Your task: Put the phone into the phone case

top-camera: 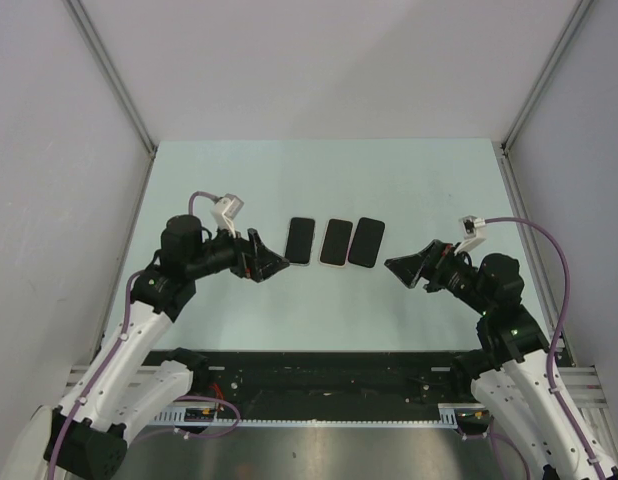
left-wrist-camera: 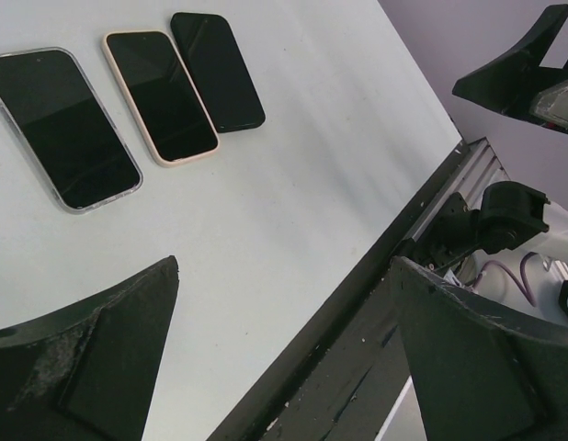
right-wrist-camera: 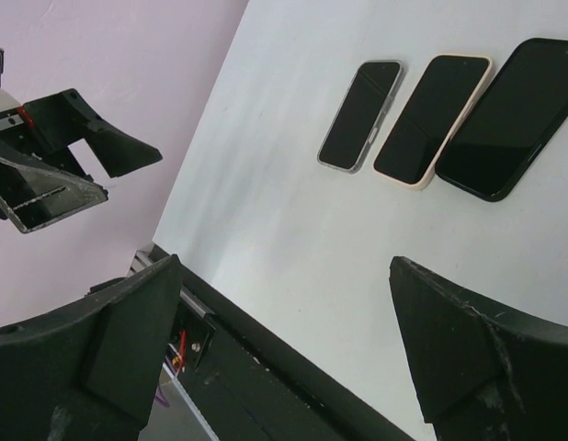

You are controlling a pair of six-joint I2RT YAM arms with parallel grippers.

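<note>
Three flat dark slabs lie side by side at mid-table. The left one has a clear rim (top-camera: pixel 301 240) (left-wrist-camera: pixel 63 129) (right-wrist-camera: pixel 359 116). The middle one has a beige rim (top-camera: pixel 335 242) (left-wrist-camera: pixel 162 96) (right-wrist-camera: pixel 431 119). The right one is a bare black phone (top-camera: pixel 367 242) (left-wrist-camera: pixel 217 71) (right-wrist-camera: pixel 509 119). The rimmed ones hold phones. My left gripper (top-camera: pixel 271 257) (left-wrist-camera: pixel 284 266) is open and empty, left of the row. My right gripper (top-camera: pixel 409 262) (right-wrist-camera: pixel 286 262) is open and empty, right of the row.
A black rail (top-camera: pixel 329 375) runs along the table's near edge, between the arm bases. White walls with aluminium posts (top-camera: pixel 109 70) close in the left, right and back sides. The pale table (top-camera: pixel 319 180) stretches behind the row.
</note>
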